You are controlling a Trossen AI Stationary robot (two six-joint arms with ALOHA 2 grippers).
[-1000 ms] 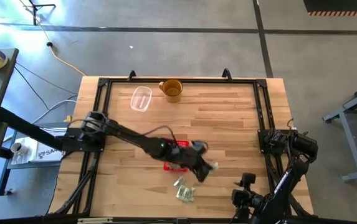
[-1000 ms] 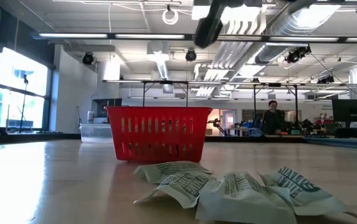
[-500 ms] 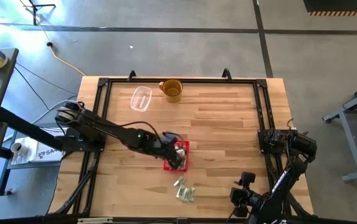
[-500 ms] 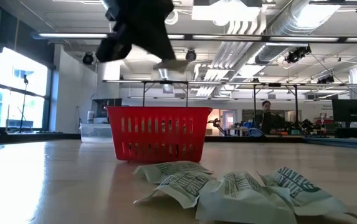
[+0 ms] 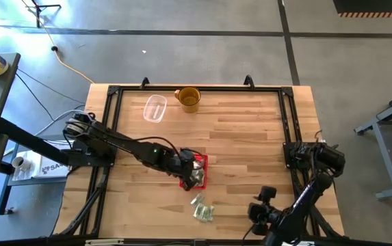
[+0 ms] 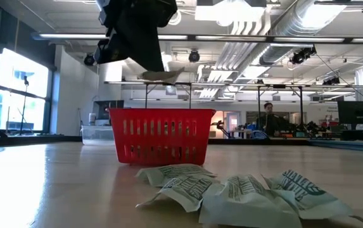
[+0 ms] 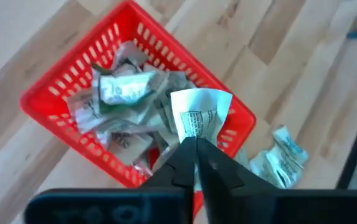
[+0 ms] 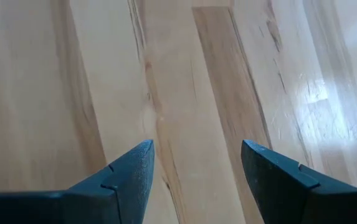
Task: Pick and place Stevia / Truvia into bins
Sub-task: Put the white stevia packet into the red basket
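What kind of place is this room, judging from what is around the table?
Probably a robotics lab or workshop in an industrial hall. The low view shows exposed ceiling ducts, long benches with equipment and a person standing far behind the red basket. The high view shows a bare concrete floor.

A light wooden table (image 5: 250,137) with a black frame is seen. A red bin (image 5: 197,171) rests at lower centre, loose Stevia packets (image 5: 202,208) just below it. A clear container (image 5: 154,108) and a yellow-brown mug (image 5: 189,99) stand at upper centre-left.
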